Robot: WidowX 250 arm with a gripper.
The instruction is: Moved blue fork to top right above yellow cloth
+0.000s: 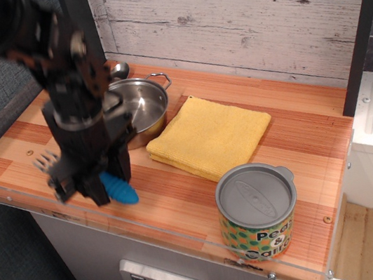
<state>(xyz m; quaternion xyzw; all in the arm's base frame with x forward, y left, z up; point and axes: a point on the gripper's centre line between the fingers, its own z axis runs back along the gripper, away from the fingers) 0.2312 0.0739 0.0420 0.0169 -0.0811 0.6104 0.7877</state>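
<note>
The blue fork (pixel 119 187) lies at the front left of the wooden counter, its ribbed blue handle poking out to the right of my gripper and its silver tines (pixel 45 161) showing to the left. My black gripper (pixel 101 183) stands over the fork's middle with its fingers closed around the handle. The image is blurred there, so I cannot tell if the fork is off the counter. The folded yellow cloth (pixel 209 135) lies in the middle of the counter, to the right of the gripper.
A steel pot (pixel 142 104) stands behind the gripper, with a spoon's bowl (pixel 119 70) behind it. A lidded tin can (pixel 258 210) stands front right. A plank wall runs along the back. A clear rail (pixel 152 234) edges the front.
</note>
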